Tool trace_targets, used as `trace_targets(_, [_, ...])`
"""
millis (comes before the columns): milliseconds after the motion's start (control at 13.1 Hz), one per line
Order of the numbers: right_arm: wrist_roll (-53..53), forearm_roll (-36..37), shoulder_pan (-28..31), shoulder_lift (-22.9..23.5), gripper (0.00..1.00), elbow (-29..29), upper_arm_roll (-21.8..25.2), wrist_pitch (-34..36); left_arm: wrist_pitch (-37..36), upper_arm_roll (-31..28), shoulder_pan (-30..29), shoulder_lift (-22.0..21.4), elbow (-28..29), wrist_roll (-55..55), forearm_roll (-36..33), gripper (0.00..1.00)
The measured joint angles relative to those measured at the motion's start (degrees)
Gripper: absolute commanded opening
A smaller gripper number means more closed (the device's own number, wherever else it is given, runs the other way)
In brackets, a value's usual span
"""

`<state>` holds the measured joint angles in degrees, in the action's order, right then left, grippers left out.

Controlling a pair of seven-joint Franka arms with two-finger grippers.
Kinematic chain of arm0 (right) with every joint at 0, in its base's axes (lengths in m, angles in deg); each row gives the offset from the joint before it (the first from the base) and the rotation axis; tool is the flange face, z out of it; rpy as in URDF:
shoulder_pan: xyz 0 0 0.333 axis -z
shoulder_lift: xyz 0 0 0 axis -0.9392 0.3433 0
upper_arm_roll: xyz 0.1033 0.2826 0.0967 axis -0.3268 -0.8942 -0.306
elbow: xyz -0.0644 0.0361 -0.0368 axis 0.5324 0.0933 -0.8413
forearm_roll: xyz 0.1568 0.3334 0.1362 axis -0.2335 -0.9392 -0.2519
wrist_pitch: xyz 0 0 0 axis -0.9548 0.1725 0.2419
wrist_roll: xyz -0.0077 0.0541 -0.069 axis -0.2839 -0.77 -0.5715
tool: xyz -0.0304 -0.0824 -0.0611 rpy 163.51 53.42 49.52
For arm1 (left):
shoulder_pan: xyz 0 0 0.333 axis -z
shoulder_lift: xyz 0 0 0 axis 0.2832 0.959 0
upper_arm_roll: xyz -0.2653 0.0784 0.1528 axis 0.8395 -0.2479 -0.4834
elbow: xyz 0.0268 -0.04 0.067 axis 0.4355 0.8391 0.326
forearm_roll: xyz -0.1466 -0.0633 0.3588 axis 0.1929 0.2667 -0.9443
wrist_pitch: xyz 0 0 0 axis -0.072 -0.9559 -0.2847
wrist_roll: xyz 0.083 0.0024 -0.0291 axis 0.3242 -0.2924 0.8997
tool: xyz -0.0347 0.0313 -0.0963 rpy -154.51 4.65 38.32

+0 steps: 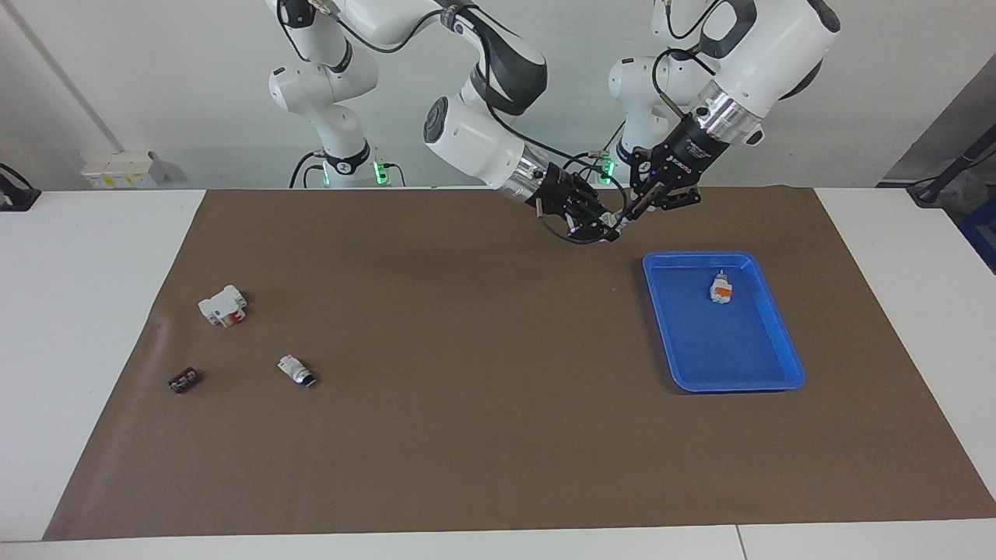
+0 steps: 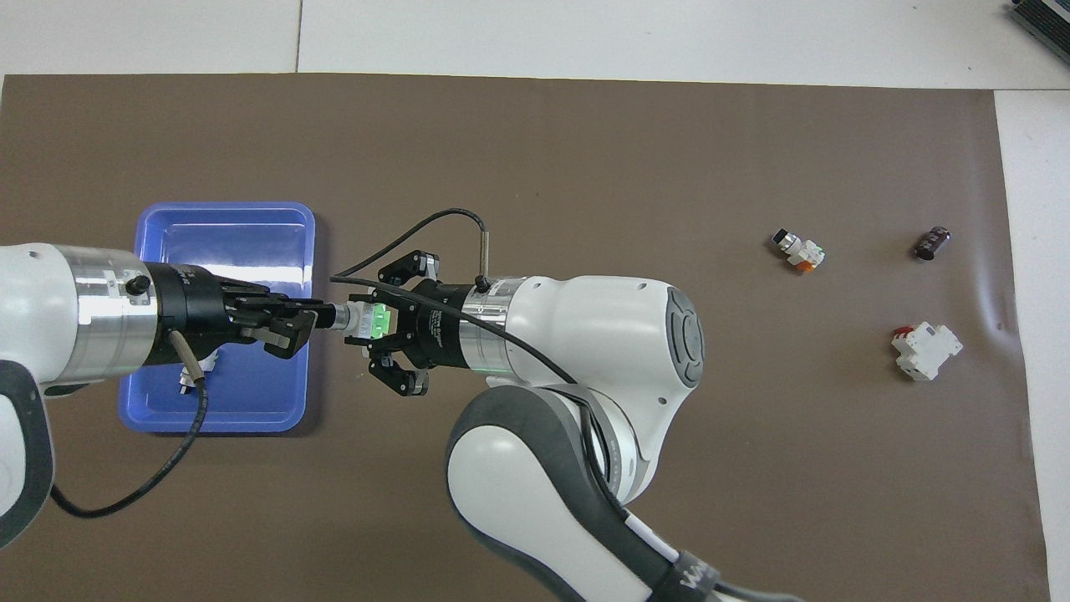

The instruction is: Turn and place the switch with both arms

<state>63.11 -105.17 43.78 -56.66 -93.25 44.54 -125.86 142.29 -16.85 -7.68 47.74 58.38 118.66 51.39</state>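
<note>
The switch [image 2: 374, 322], white with its bright green face up, hangs in the air between the two grippers, over the mat beside the blue tray [image 2: 226, 234]. My right gripper [image 2: 368, 323] is shut on its white body. My left gripper [image 2: 313, 321] is shut on its knob end [image 2: 334, 318], which points toward the tray. In the facing view the right gripper [image 1: 605, 225] and the left gripper [image 1: 627, 216] meet tip to tip above the mat, near the robots. The switch is hidden between them there.
The blue tray [image 1: 724, 342] holds a white piece with an orange patch [image 1: 721, 289]. At the right arm's end of the mat lie a white-and-black piece [image 1: 296, 371], a white block with red [image 1: 223, 305] and a small dark part [image 1: 184, 380].
</note>
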Motion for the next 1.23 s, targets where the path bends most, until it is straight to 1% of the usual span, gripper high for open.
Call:
trace_targets(77, [0.01,0.0,-0.02,0.03,1.0,0.0,0.0,0.0,0.0,0.08,0.0,-0.01,-0.01,-0.02,-0.29,0.0])
trace_targets(230, [0.02,0.01,0.59,-0.83,1.0,-0.16,0.62,-0.23,0.35,-0.59,-1.36,0.07,0.82,-0.63,-6.4,0.0])
trace_targets(383, [0.01,0.32,1.49,-2.22,1.0,-0.6,1.12,-0.05,0.35,-1.33,-3.1,0.1,1.49,-1.91,-9.13,0.0])
trace_targets(536, [-0.16,3.65,2.26,-3.11,1.0,-1.38,1.26,0.08,0.36,-1.17,-3.22,0.08,1.92,-2.94,-12.49,0.0])
trace_targets(613, [-0.65,7.28,3.08,-3.56,1.0,-2.05,1.33,0.57,0.39,-1.0,-3.21,0.01,2.46,-5.02,-14.39,0.0])
trace_targets(766, [-2.57,18.18,6.0,-4.73,1.0,-3.1,1.46,3.63,0.51,-1.07,-3.47,-0.56,4.54,-14.94,-16.8,0.0])
trace_targets(919, [-8.03,30.14,11.17,-6.48,1.0,-3.56,1.57,10.01,1.3,-1.14,-5.89,-1.42,7.37,-28.64,-17.84,0.0])
trace_targets(1072, [-19.06,37.35,16.4,-8.09,1.0,-3.78,1.69,15.7,3.29,-1.28,-9.15,-1.62,10.18,-43.06,-19.45,0.0])
trace_targets(1225, [-30.96,42.33,21.36,-8.73,1.0,-4.04,1.76,18.3,5.47,-1.34,-11.82,-1.56,12.79,-56.11,-21.02,0.0])
